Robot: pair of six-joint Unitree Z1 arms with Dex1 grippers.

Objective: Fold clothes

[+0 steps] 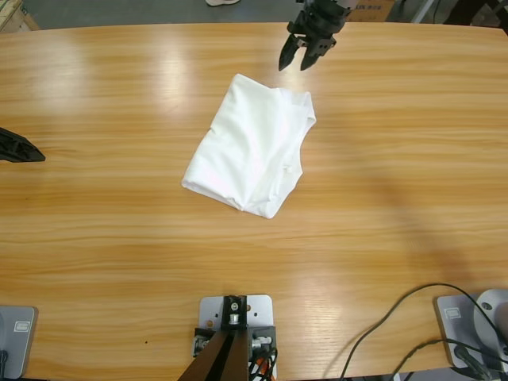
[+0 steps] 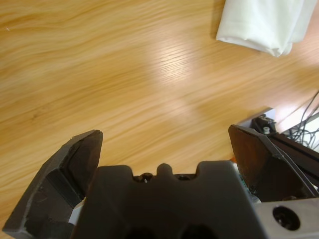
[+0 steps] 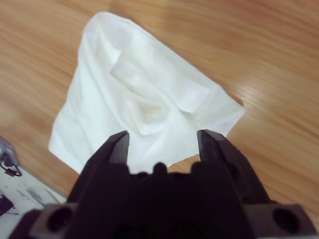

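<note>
The clothes are a white T-shirt lying folded into a rough, rumpled rectangle at the middle of the wooden table. My right gripper hangs open just beyond the shirt's far corner and holds nothing. In the right wrist view the shirt spreads out past the gripper, whose jaws stand apart above it. My left gripper shows only as a black tip at the table's left edge, far from the shirt. It is wide open over bare wood, with a corner of the shirt in the distance.
Black cables loop over the table's near right corner. The table's far edge runs along the top of the high view, with floor beyond it. Bare wood surrounds the shirt on all sides.
</note>
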